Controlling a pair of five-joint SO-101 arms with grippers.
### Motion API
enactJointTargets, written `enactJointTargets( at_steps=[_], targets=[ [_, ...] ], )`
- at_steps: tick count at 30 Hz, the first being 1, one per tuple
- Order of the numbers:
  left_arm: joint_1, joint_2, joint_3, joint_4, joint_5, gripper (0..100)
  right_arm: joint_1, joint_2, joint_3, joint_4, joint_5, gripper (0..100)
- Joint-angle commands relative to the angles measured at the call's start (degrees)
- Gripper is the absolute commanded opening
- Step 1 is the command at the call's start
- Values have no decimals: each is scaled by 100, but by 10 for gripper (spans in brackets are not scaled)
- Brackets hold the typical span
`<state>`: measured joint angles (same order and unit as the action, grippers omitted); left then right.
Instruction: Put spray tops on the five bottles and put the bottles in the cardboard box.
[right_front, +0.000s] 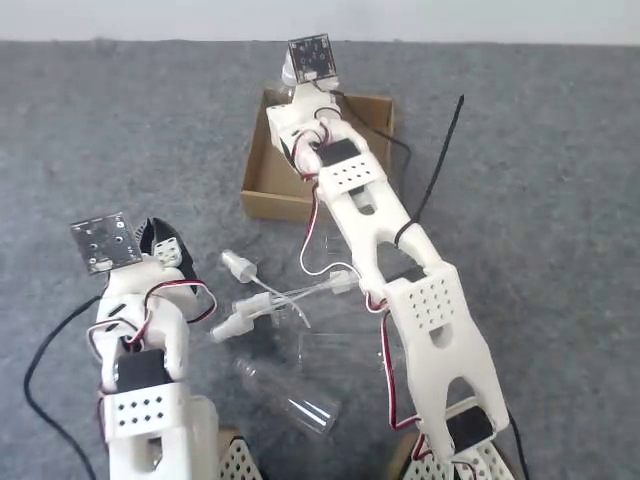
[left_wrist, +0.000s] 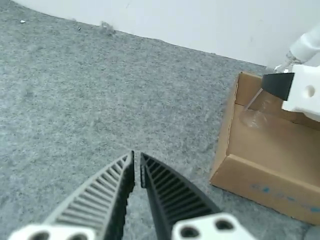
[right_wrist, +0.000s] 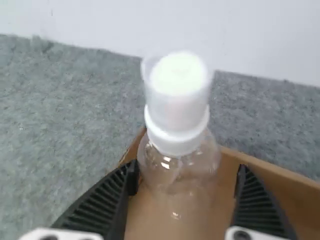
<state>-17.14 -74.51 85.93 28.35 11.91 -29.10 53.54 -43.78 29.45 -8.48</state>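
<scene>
The right arm stretches across the grey carpeted bench (right_front: 540, 200) to the cardboard box (right_front: 272, 205), which sits at the far side with its open top up. The right claw (right_wrist: 184, 175) hangs over the box with a capped bottle (right_wrist: 177, 150) between its jaws. The bottle is clear plastic with a white spray top already on it, and its top points away from the wrist toward the pale wall behind. The claw is not gripping it; the jaws are partly open around it. From the left wrist, the bottle's lower end reaches down inside the box, near the far wall.

The left claw (left_wrist: 137, 164) is closed on nothing, its ribbed tips almost touching. It hovers over bare carpet, well apart from the box and on the near left of the bench.

Between the two arms lie four loose spray tops (right_front: 237, 265) (right_front: 232, 325) (right_front: 340, 283), white heads with thin dip tubes, close to one another. Just nearer the arm bases, an uncapped clear bottle (right_front: 292, 400) lies on its side.
</scene>
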Motion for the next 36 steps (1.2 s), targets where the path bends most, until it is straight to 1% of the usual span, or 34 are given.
enactJointTargets(
  at_steps=[1,4,7,15,21,24,28,31,33,36],
  targets=[
    [-26,-123,-84,-193,-35,16,31,-875,-308,840,-88,258],
    [-44,-123,-84,-193,-35,16,13,-1156,-308,1508,-88,258],
    [-44,-123,-84,-193,-35,16,-13,-1305,-308,1877,-79,258],
    [-44,-123,-84,-193,-35,16,-101,-1051,-334,1886,-62,258],
    [-44,-123,-84,-193,-35,16,-48,-760,-334,1648,-44,257],
    [-44,-123,-84,-193,-35,16,-57,-804,-334,1877,0,256],
    [-44,-123,-84,-193,-35,16,-92,-857,-334,2264,510,256],
    [-44,-123,-84,-193,-35,16,-92,-875,-334,2510,554,254],
    [-44,-123,-84,-193,-35,16,-84,-875,-352,2598,563,221],
    [-44,-123,-84,-193,-44,16,-48,-875,-475,2607,563,125]
  ],
)
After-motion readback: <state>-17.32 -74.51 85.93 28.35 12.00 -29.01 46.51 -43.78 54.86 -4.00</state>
